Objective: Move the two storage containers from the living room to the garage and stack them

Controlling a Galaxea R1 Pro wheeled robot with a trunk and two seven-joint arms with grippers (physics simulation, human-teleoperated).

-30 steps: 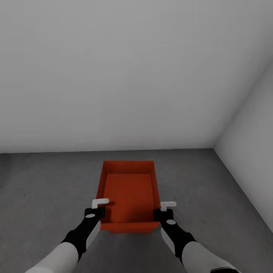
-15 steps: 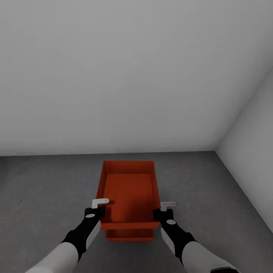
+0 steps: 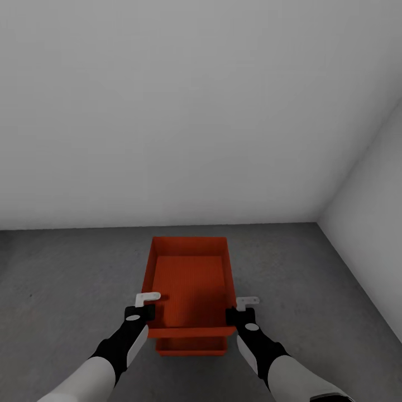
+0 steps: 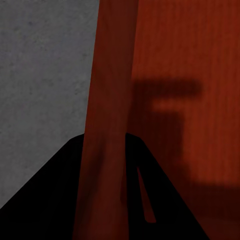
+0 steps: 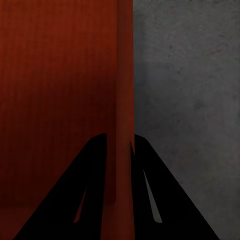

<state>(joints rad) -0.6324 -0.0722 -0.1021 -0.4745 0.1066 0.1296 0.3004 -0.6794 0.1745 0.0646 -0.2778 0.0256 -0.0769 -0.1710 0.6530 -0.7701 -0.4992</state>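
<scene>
Grey walls (image 3: 167, 111) meet in a corner at the right, above the dark concrete floor (image 3: 67, 268). On that floor, near the back wall, is the lower bin (image 3: 192, 347), of which just the near edge shows beneath the upper bin (image 3: 190, 279); whether the two touch cannot be told. The upper bin is orange-red, lidless, its long axis running away from the robot, and it lies between the two arms. The left tool (image 3: 146, 306) is clenched on the bin's left wall close to the near corner, one finger inside and one outside; in the left wrist view the wall (image 4: 107, 125) runs straight down between the dark fingers (image 4: 55, 200). The right tool (image 3: 241, 309) grips the right wall at the matching spot, and the right wrist view shows that wall (image 5: 125, 100) pinched between its fingers (image 5: 85, 200), bin interior on one side, floor (image 5: 190, 100) on the other.
</scene>
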